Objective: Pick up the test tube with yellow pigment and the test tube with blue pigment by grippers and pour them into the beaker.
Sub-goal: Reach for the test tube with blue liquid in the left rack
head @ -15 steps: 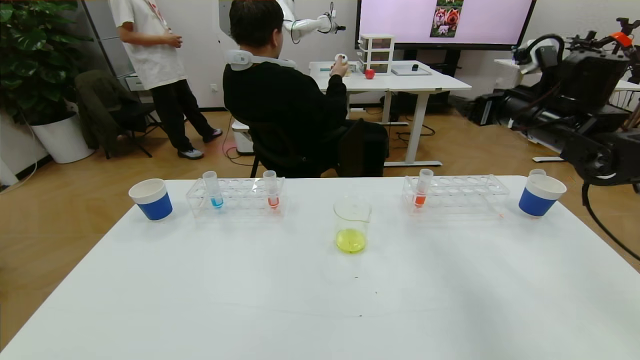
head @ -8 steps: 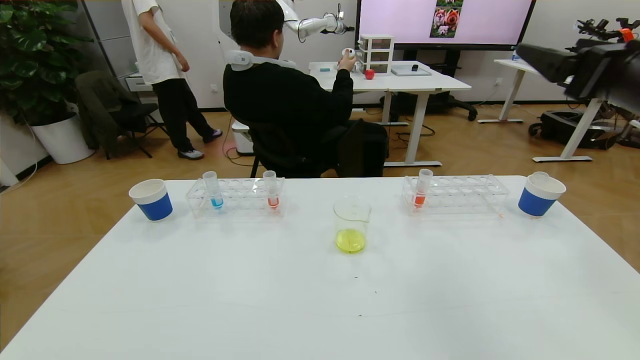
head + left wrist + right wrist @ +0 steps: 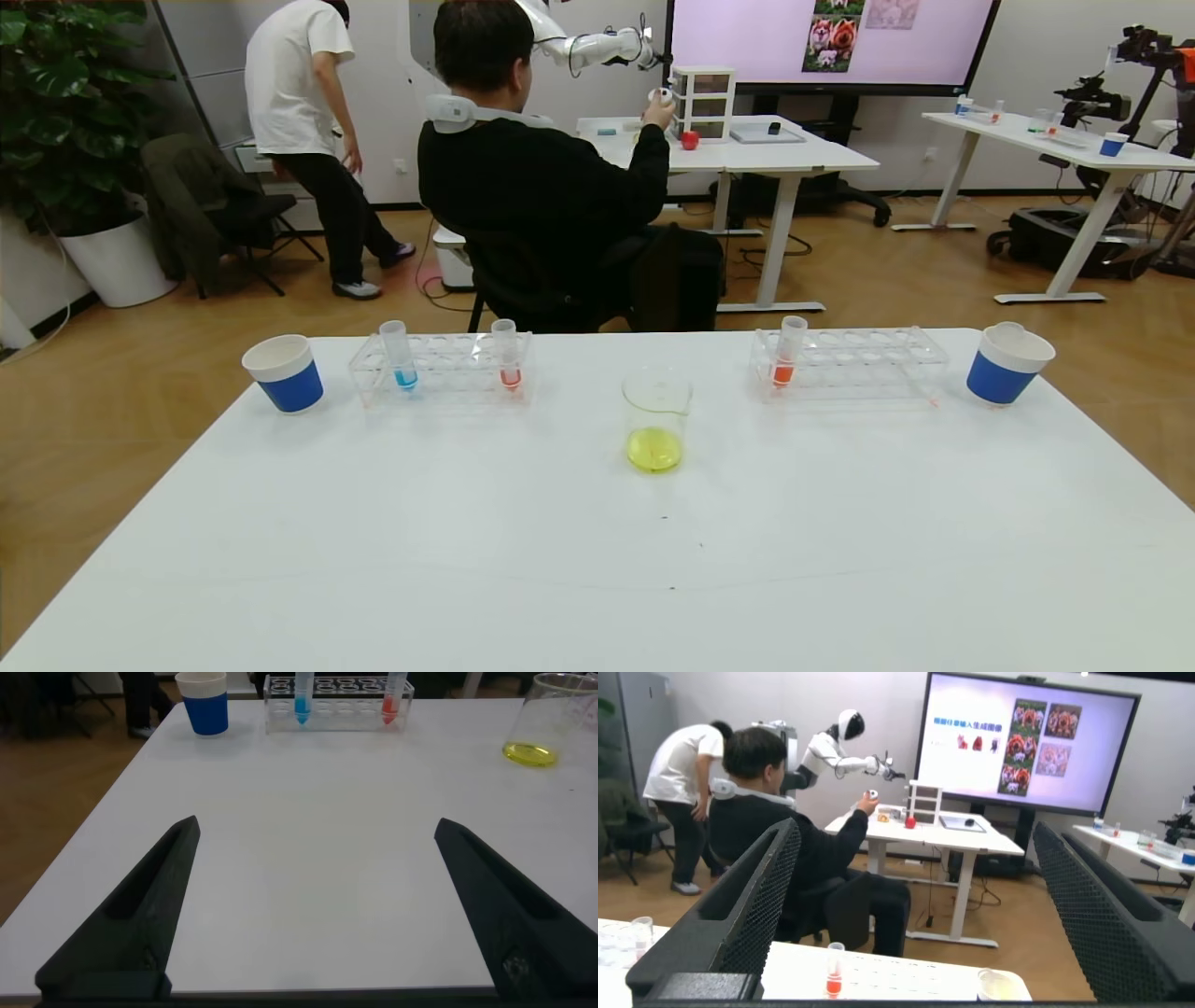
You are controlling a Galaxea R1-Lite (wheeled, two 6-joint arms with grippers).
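The white worktop (image 3: 597,560) is filling the lower half of the head view, with neither arm showing there. Two clear racks are standing along its far edge: the left rack (image 3: 439,369) in the centre-left of the frame, the right rack (image 3: 854,359) in the centre-right. A blue-and-white paper cup (image 3: 284,372) is sitting just beside the left rack's outer end, and a second paper cup (image 3: 1006,363) is sitting near the right rack's outer end, with what looks like a clear tube rim peeking over its back edge.

The beaker (image 3: 656,418) is standing upright in the middle of the frame, between the two racks and nearer the camera, holding a shallow layer of yellow liquid.

The test tube with blue pigment (image 3: 400,356) is standing upright in the left rack's outer end. A tube with red-orange liquid (image 3: 507,354) is standing at that rack's inner end, and another red-orange tube (image 3: 787,352) is standing at the inner end of the right rack. The test tube with yellow pigment cannot be made out for certain.

In the left wrist view, the left end effector (image 3: 318,915) is hovering released above bare worktop, the blue tube near the upper middle of that frame. In the right wrist view, the right end effector (image 3: 915,915) is raised and released, pointing at the room, with the right rack low in the frame.
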